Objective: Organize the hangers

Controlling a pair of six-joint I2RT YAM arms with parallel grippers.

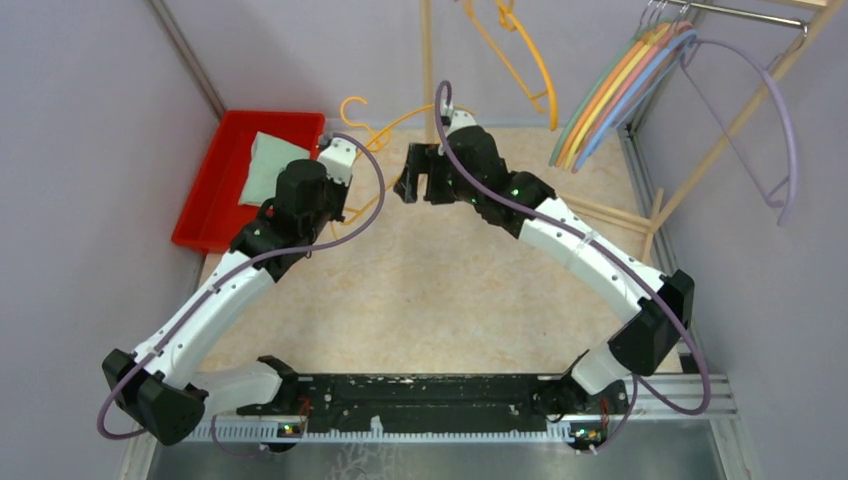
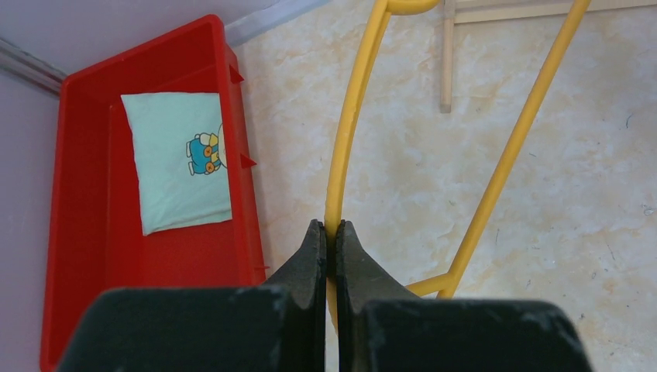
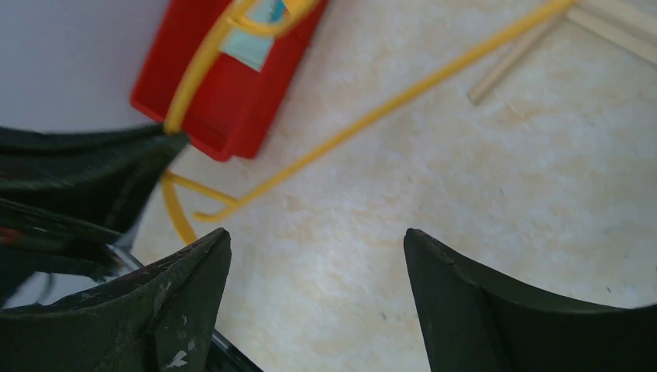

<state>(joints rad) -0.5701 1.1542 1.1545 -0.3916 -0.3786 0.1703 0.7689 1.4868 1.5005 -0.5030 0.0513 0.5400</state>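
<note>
left claw (image 2: 331, 231) clamped on yellow hanger (image 2: 350, 116); right claw (image 3: 316, 236) gapes empty alongside. likely handover: it must close on hanger.

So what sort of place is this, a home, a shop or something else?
Most likely a robot test cell, not a home: plain walls box in a table, two robot arms are bolted at its edge, and a wooden rack holds coloured hangers.

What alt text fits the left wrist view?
The left gripper is shut on a thin yellow plastic hanger above a beige marbled tabletop. Beside it, a red plastic bin holds a folded pale green cartoon-print cloth.
</note>
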